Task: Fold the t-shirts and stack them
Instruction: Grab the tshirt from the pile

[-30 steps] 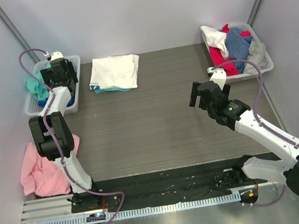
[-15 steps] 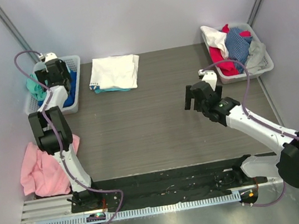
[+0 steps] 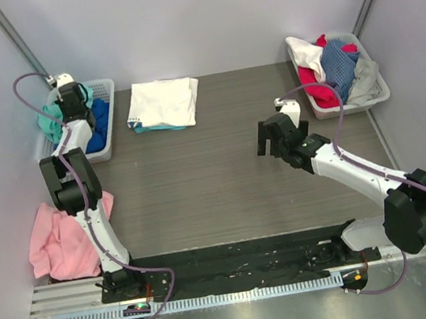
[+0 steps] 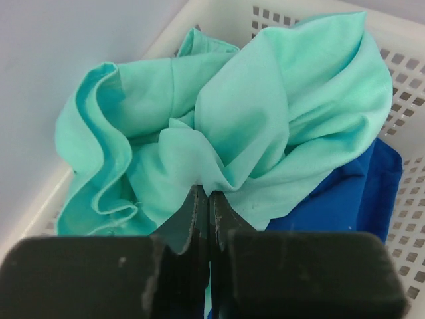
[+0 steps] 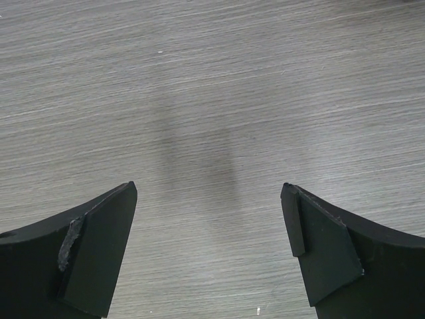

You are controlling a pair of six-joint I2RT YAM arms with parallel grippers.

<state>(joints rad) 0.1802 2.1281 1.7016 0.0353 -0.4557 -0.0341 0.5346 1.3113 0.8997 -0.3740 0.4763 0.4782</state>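
**Left gripper (image 4: pixel 207 193) in the basket (image 4: pixel 412 133), jaws clenched on the mint-green t-shirt (image 4: pixel 265 113).**
Since the earlier frames it has moved further left in the basket, pinching a fold beside the royal blue t-shirt (image 4: pixel 345 199). The right gripper (image 5: pixel 209 219) has drifted left over the table (image 5: pixel 199 80), jaws spread wide.

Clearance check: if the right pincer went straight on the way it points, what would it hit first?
The bare table, going by the wrist view. The open right pincer points down at it with nothing between. How far off it is, I can't tell.
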